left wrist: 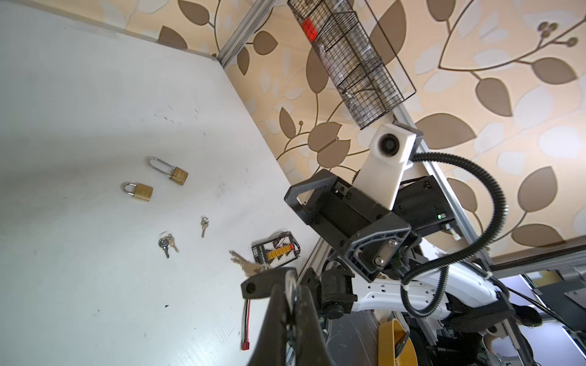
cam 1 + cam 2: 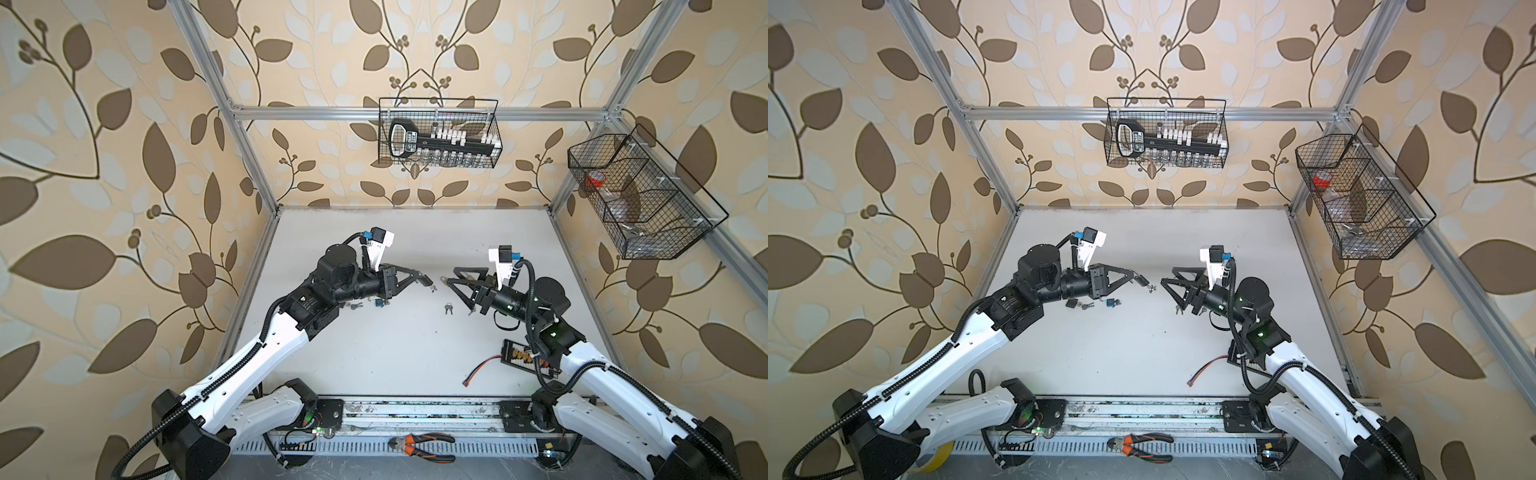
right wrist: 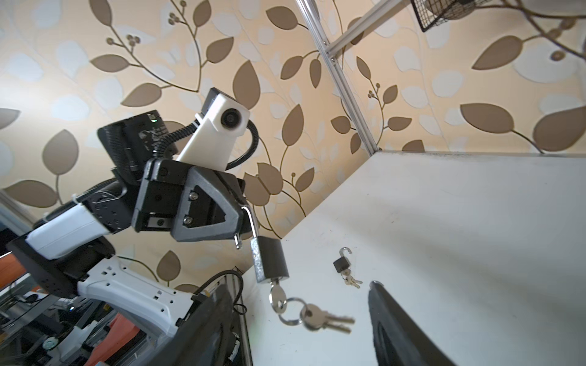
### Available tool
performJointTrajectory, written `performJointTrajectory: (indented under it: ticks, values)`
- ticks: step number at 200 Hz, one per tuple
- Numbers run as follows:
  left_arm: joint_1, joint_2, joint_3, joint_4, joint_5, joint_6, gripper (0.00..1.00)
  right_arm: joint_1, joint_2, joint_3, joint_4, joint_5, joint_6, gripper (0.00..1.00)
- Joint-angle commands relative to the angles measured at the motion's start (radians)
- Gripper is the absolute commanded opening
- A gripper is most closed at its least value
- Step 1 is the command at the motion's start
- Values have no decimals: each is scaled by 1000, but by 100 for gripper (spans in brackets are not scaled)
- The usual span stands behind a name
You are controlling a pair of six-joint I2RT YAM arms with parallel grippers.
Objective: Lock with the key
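1. Your left claw (image 3: pixel 239 221) is pinched narrow on the shackle (image 3: pixel 253 226) of the dark padlock (image 3: pixel 269 261). The padlock hangs in the air over the middle of the counter (image 2: pixel 374 232).
2. Expect the padlock to be small, stiff metal, dense for its size and free to swing. The shackle's short leg is out of the body, so it looks unlocked.
3. The key (image 3: pixel 276 296) sits in the keyway under the body, and a ring of spare keys (image 3: pixel 320 318) dangles from it. Take the key by its flat head; the ring is loose and would just spin.
4. Your right claw (image 2: pixel 451 276) stands wide and empty, just beside the dangling keys.
5. Only the right wrist view shows the freed shackle leg and the seated key. In both top views the padlock is a dark speck between the claws. The left wrist view blurs the spare keys but shows two brass padlocks (image 1: pixel 139 191) lying on the counter.
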Motion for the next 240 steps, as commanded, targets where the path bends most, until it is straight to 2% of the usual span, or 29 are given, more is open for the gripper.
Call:
performJointTrajectory:
  ticks: [1,32,53,105,150,224,240]
  values:
    - [-2,-48,-5,159,69,-24,0,-3,-22,-21,213,-94,88,69]
    - [-3,-63,-32,252,112,-53,0,-1,15,11,259,-159,110,69]
    - [-2,-68,-35,270,121,-68,0,8,35,44,222,-173,63,69]
    - [-1,-68,-43,313,125,-107,0,123,66,136,78,5,-194,68]
    - [-2,-67,-38,312,126,-116,0,206,75,151,24,147,-311,68]
    - [-2,-68,-45,319,118,-126,0,215,107,165,26,132,-306,51]
    - [-2,-71,-43,316,115,-123,0,216,113,168,23,128,-304,45]
